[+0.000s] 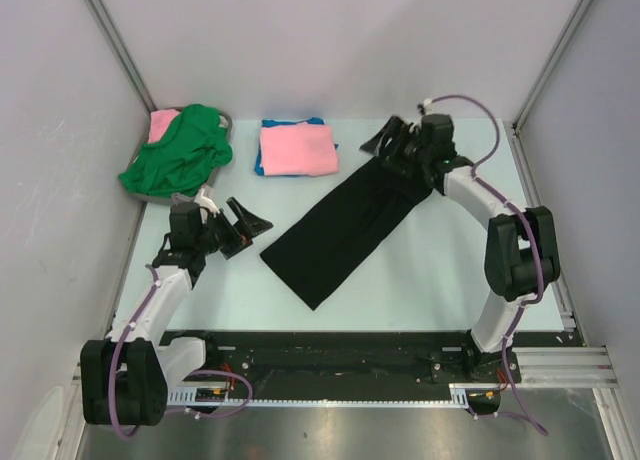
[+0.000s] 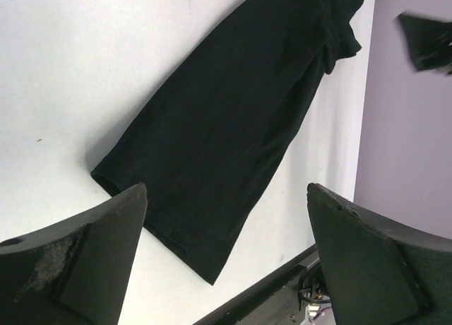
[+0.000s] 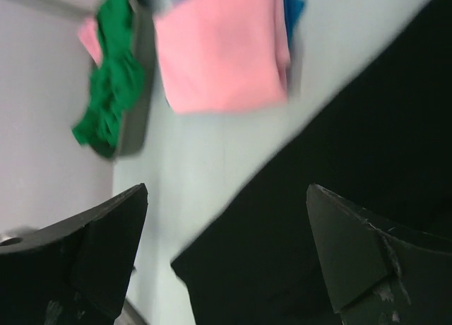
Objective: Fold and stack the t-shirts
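The black t-shirt, folded to a long strip, lies diagonally on the table, near hem leftward, far end rightward; the left gripper hangs just beside the near hem, jaws apart and empty; the right gripper hovers over the far end, jaws likewise spread; bare table flanks both long edges; a folded pink t-shirt rests on a blue t-shirt near the back wall, apart from the strip; a green t-shirt is heaped far left.
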Action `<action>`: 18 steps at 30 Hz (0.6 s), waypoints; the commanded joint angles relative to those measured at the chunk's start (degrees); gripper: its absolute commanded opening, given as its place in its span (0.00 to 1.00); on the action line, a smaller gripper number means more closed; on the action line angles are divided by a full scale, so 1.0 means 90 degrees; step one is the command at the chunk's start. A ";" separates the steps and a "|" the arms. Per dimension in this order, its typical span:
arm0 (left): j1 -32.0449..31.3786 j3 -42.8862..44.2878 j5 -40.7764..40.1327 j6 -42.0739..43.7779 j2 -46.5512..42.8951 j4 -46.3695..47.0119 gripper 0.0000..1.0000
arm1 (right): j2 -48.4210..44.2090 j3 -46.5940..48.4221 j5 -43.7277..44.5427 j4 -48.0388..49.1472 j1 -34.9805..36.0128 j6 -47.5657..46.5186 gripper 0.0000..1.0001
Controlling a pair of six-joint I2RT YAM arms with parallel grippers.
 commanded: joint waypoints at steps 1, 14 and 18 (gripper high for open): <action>-0.0029 -0.0059 0.0107 -0.0143 -0.0091 0.0344 1.00 | -0.0111 -0.0583 0.0132 -0.0442 0.0481 0.0191 1.00; -0.0029 -0.0068 0.0195 -0.0026 -0.0159 0.0217 1.00 | -0.0034 -0.0935 0.0689 -0.0911 0.0951 0.0005 1.00; -0.0038 -0.0068 0.0185 0.0013 -0.0149 0.0197 1.00 | 0.0113 -0.1014 0.0680 -0.0814 0.0951 0.0005 1.00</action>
